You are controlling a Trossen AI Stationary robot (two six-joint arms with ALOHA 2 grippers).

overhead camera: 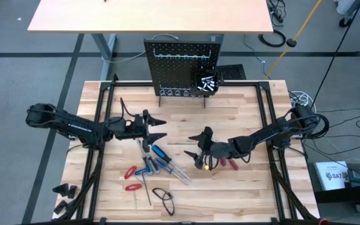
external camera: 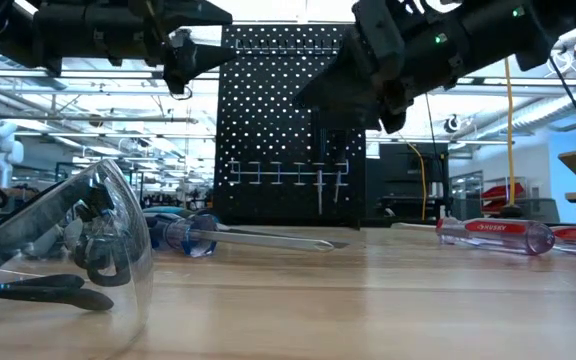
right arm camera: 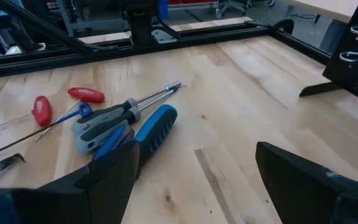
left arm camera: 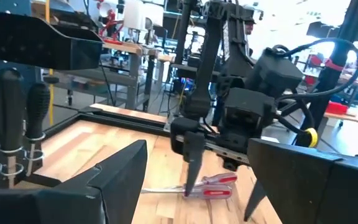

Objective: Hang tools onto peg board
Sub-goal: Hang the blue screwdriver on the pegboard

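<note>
- Safety glasses (external camera: 58, 245) nearest in low view; peg board (external camera: 288, 125) upright behind.
- High view: left hand (overhead camera: 157, 127) open above blue-handled screwdrivers (overhead camera: 161, 161); right hand (overhead camera: 198, 145) open, empty, over wooden surface (overhead camera: 242, 106).
- Left wrist view: red-handled screwdriver (left arm camera: 213, 185) lying flat.

My two claws are matte black. Before me stands the black perforated metal peg board (overhead camera: 180, 65), dotted with even rows of pale holes and silver wire hooks. On the pale, blond-striped wooden tabletop (overhead camera: 242, 187) lie a bright blue ribbed-handled screwdriver (right arm camera: 156, 127), a grey-and-black-handled screwdriver (right arm camera: 107, 118), red T-handled keys (right arm camera: 86, 94) and a clear red-handled screwdriver (external camera: 495, 233).
</note>
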